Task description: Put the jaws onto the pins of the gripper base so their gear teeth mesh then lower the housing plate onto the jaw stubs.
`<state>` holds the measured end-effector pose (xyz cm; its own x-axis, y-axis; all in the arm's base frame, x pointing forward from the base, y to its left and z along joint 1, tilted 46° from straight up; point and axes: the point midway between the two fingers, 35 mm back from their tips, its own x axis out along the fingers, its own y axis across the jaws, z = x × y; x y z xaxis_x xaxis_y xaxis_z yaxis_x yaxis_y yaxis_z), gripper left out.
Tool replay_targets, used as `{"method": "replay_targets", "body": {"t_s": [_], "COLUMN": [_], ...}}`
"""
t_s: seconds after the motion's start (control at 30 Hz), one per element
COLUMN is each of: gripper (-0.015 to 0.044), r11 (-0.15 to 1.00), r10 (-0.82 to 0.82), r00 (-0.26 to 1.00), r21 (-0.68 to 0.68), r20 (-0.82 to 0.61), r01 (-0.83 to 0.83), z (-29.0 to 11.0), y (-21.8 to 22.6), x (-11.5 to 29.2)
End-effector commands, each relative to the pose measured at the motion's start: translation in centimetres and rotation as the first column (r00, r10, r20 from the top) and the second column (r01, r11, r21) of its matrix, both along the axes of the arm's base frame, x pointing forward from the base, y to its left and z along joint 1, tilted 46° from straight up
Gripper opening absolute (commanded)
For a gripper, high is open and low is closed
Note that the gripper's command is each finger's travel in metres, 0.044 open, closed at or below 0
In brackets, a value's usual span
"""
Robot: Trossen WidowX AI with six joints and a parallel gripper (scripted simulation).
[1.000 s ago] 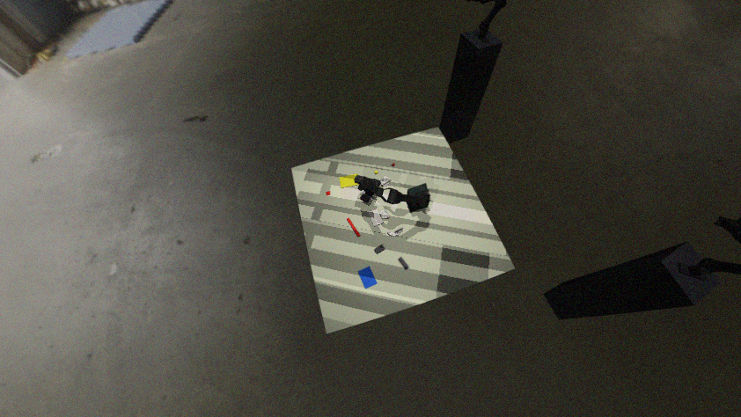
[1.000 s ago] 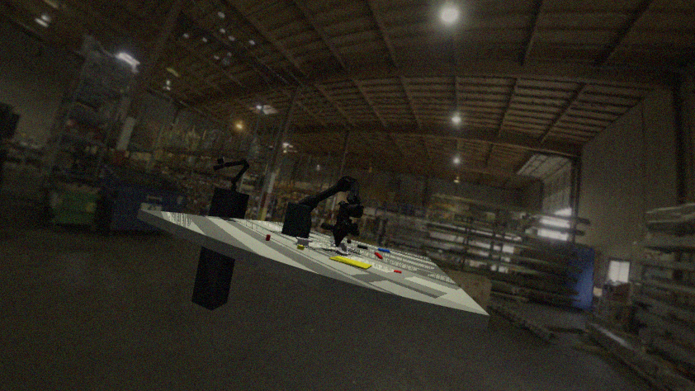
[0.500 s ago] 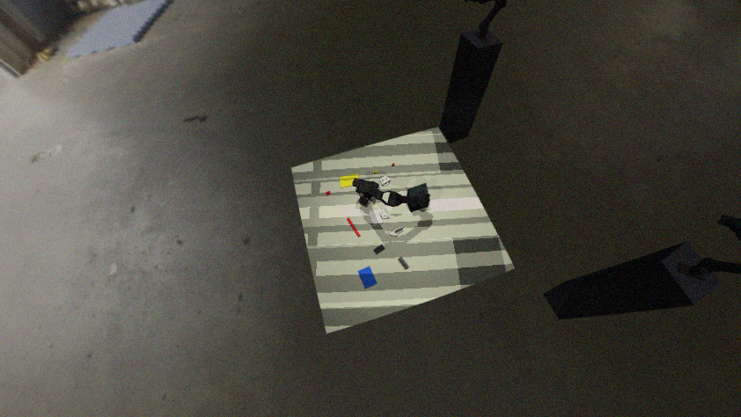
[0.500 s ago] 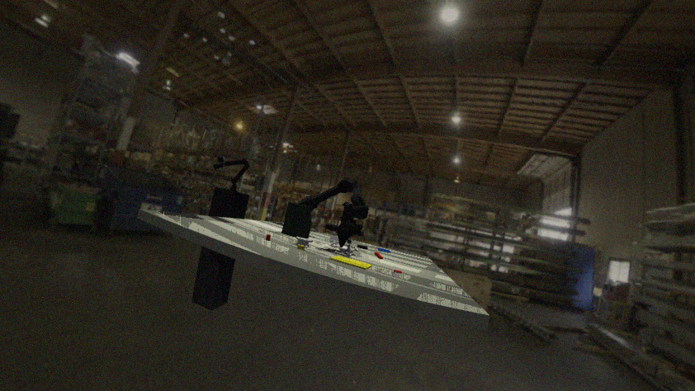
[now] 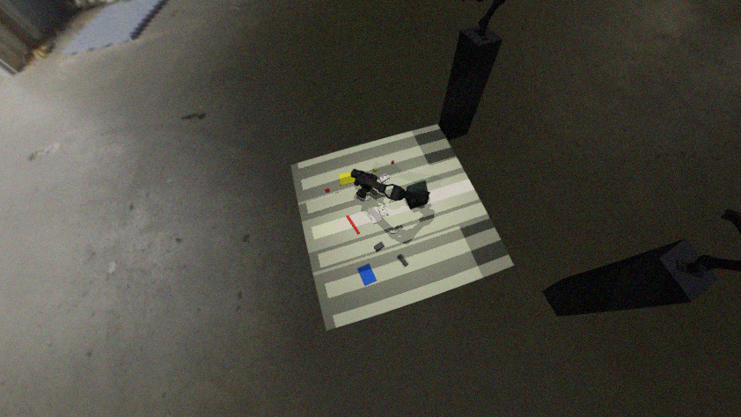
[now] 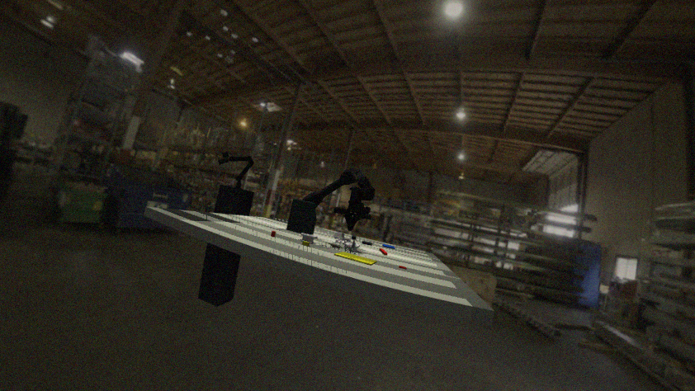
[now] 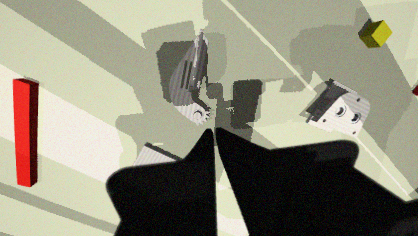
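Note:
My gripper (image 7: 213,133) (image 6: 350,228) is shut and empty, with its tips nearly touching, a little above the parts. A grey-white jaw (image 7: 189,80) with gear teeth lies just beyond the tips in the wrist view. A white part (image 7: 330,107) (image 5: 384,179) with two round features is at the right in the wrist view; I cannot tell whether these are pins or holes. A pale ridged part (image 7: 151,154) (image 5: 374,215) is partly hidden behind the left finger. Another thin pale part (image 5: 393,229), perhaps the other jaw, lies apart in the top view.
A red bar (image 7: 24,132) (image 5: 352,223), a yellow cube (image 7: 376,34) (image 5: 375,169), a yellow plate (image 5: 346,179) (image 6: 355,258), a blue plate (image 5: 367,274) and two dark pieces (image 5: 378,246) (image 5: 402,260) lie around the parts. Small red blocks (image 5: 326,190) (image 5: 392,162) lie farther out.

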<state>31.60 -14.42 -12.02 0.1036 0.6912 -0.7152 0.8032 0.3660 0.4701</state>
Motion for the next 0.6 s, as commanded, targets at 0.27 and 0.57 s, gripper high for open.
{"method": "replay_targets", "body": {"t_s": [0.27, 0.57], "gripper": [0.0289, 0.044], "r11": [1.0, 1.0], "r10": [0.006, 0.006], "r00": [1.0, 1.0], "r21": [0.009, 0.009], "r20": [-0.012, -0.012], "r01": [-0.006, -0.006], "z": [-0.37, -0.37], "y": [0.53, 0.53], "x": [-0.14, -0.14]}}
